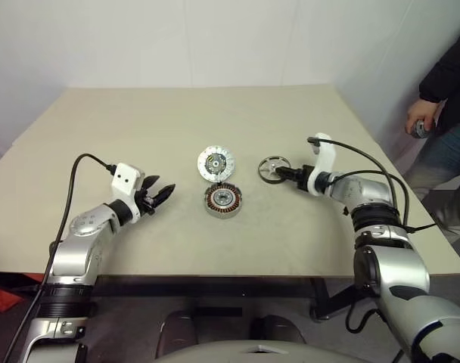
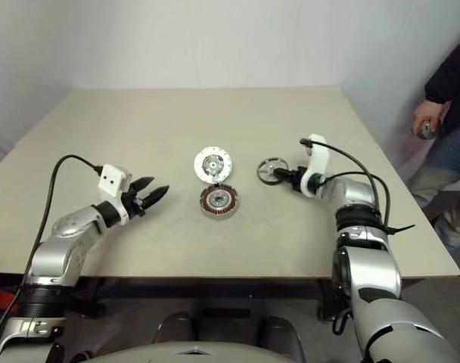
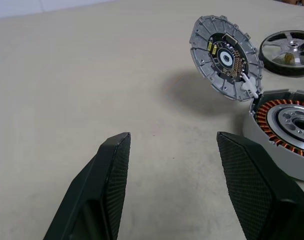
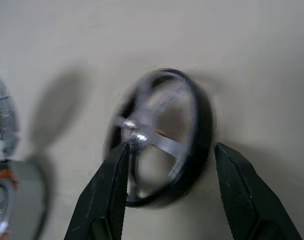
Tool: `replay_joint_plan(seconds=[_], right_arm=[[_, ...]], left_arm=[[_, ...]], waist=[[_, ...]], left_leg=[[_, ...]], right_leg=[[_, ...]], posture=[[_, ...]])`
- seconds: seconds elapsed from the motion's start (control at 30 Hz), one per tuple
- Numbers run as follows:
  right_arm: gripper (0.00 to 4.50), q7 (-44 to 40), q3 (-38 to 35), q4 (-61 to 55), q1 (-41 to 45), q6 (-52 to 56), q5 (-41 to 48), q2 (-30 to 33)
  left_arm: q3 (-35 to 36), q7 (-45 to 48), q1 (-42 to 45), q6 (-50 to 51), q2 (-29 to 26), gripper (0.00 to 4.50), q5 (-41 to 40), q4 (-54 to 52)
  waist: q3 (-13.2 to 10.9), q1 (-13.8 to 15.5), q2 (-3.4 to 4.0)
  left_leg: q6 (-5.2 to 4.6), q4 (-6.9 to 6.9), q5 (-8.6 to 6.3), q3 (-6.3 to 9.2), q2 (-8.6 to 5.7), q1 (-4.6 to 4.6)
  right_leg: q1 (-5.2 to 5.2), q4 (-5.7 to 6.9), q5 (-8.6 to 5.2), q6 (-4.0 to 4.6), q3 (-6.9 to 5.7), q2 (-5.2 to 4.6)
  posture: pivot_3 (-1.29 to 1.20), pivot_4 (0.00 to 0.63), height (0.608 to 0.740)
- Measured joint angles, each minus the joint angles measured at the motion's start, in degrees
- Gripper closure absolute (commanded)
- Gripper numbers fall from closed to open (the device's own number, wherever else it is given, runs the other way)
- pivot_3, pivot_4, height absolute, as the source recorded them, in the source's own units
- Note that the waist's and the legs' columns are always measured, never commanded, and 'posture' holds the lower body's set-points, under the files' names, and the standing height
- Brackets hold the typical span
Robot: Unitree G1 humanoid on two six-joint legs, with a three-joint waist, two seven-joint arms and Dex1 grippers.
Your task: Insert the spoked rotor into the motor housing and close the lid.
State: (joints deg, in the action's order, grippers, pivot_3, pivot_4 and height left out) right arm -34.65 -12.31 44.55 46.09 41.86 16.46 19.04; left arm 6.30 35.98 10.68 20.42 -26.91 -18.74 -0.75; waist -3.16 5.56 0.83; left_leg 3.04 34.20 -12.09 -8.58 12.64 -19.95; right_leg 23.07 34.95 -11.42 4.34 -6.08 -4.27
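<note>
Beige table (image 1: 177,128), plain white walls (image 1: 177,38), dim floor below

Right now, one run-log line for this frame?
phase: reach for spoked rotor | right gripper: open, fingers straddling rotor rim | left gripper: open, idle | lid: open | motor housing: rotor not yet in

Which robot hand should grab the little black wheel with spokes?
The right gripper. Its open fingers already sit on either side of the spoked rotor. The left gripper waits open to the left of the motor housing.
</note>
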Motion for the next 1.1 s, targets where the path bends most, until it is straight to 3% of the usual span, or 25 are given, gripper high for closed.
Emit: replay_joint_plan(seconds=[0.37, 0.5, 0.67, 0.93, 1.1], right_arm=[[1.50, 3.5, -2.8, -3.3, 0.0, 3.5, 3.9, -2.2], [2.44, 5.3, -3.6, -4.5, 0.0, 4.1, 5.0, -2.8], [4.11, 5.7, -3.6, -7.5, 0.0, 5.5, 6.8, -3.3], [4.13, 7.4, -4.2, -7.4, 0.1, 5.8, 7.6, -3.3], [4.13, 12.7, -13.2, -2.7, 2.9, 9.9, 13.0, -3.4]], left_arm=[[0.1, -0.1, -0.1, 0.0, -0.6, 1.61, 0.0, -0.2], [0.1, -0.1, -0.1, 0.0, -0.6, 1.61, 0.0, -0.2], [0.0, 0.0, 0.0, 0.0, -0.6, 1.61, 0.0, -0.2], [-0.1, 0.0, 0.2, 0.0, -0.6, 1.61, 0.1, -0.2], [-0.1, 0.0, 0.2, 0.0, -0.6, 1.61, 0.1, -0.2]], waist=[[0.0, 0.0, 0.00], [0.0, 0.0, 0.00], [0.0, 0.0, 0.01], [0.0, 0.1, 0.00], [0.0, 0.1, 0.01]], left_leg=[[0.06, -0.01, 0.03, 0.01, 0.01, 0.02], [0.13, -0.01, 0.07, 0.01, 0.00, 0.03], [0.20, -0.03, 0.11, 0.01, -0.03, 0.03], [0.24, -0.01, 0.13, 0.02, -0.05, 0.17], [0.25, -0.02, 0.14, 0.02, -0.07, 0.16]], right_leg=[[0.00, 0.00, 0.00, 0.00, 0.01, 0.00], [0.01, -0.01, -0.01, -0.01, 0.01, 0.00], [-0.01, -0.01, -0.01, -0.02, 0.01, 0.00], [-0.07, 0.00, -0.17, -0.30, 0.03, -0.01], [-0.01, 0.00, -0.01, -0.02, 0.03, -0.01]], posture=[[0.00, 0.000, 0.740], [0.00, 0.000, 0.740], [0.00, 0.000, 0.740], [0.00, 0.000, 0.740], [0.00, 0.000, 0.740]])
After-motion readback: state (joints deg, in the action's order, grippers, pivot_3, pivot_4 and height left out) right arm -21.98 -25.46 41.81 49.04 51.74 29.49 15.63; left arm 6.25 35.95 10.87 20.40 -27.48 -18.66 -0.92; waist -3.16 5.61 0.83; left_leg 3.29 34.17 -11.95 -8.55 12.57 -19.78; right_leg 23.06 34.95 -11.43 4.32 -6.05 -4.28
